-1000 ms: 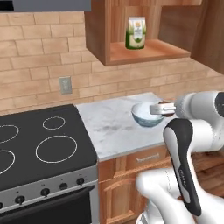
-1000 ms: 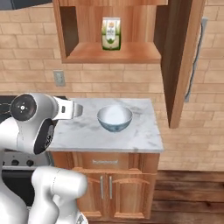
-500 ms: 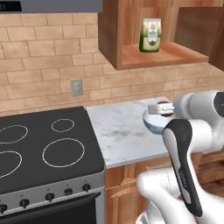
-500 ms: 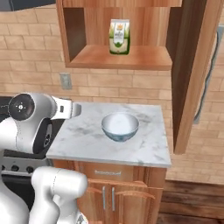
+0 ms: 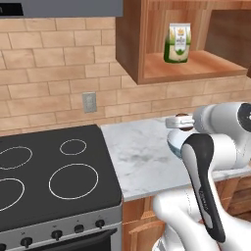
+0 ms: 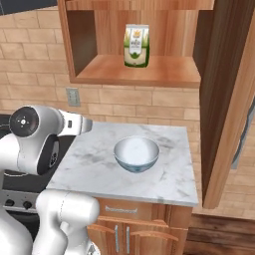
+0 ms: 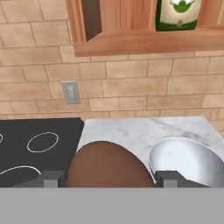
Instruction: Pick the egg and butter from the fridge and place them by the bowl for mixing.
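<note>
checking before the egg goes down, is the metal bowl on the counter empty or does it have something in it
Empty. The right base view looks down into the bowl and shows only its smooth pale inside; the hand view shows the same bare metal. The brown egg sits in the claw.

Bowl (image 5: 172, 142) perhaps half behind arm

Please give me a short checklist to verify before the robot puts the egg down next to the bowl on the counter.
1. Egg held between the gripper fingers: ok.
2. Bowl upright on the marble counter: ok.
3. Bare counter beside the bowl for the egg: ok, free marble on both sides.
4. Gripper already low enough to release: cannot tell.
5. Butter by the bowl: not ok, none on the counter.
6. Stove top near the path free of pots: ok.
</note>
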Robot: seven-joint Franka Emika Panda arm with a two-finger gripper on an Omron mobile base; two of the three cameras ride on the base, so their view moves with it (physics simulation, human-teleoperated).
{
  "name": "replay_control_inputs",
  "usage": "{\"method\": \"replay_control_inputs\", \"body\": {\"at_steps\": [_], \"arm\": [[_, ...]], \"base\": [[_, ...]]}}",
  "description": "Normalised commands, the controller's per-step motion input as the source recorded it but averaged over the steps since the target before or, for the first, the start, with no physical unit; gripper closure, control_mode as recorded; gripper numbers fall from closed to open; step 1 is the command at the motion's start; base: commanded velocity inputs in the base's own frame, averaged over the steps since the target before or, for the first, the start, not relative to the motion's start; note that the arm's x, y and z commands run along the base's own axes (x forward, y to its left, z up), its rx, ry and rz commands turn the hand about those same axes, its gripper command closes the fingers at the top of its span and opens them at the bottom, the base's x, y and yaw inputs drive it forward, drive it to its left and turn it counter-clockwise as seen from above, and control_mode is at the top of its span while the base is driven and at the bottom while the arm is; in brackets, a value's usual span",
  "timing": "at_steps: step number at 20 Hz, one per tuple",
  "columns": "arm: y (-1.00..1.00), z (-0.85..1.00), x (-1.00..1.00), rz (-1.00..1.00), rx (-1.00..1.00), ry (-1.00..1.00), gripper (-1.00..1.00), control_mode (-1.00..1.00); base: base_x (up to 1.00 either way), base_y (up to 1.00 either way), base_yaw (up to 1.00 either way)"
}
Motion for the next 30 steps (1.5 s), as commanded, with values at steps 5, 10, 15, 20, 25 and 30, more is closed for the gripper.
{"method": "replay_control_inputs", "body": {"at_steps": [5,10,15,20,25,30], "arm": [[0.0,-0.08,0.12,0.01,0.0,0.13,1.0,-1.0],[0.0,-0.55,0.77,0.03,0.0,0.65,1.0,-1.0],[0.01,-0.25,0.32,0.01,-0.04,0.31,1.0,-1.0],[0.01,-0.21,0.0,0.0,-0.08,0.01,1.0,-1.0],[0.19,-0.72,0.0,0.03,-0.26,0.11,1.0,-1.0],[0.23,-0.66,0.09,0.03,-0.18,0.14,1.0,-1.0]], "base": [[0.46,0.0,0.03],[0.0,0.0,0.0],[0.0,0.0,0.0],[0.0,0.0,0.0],[0.0,0.0,0.0],[0.0,0.0,0.0]]}}
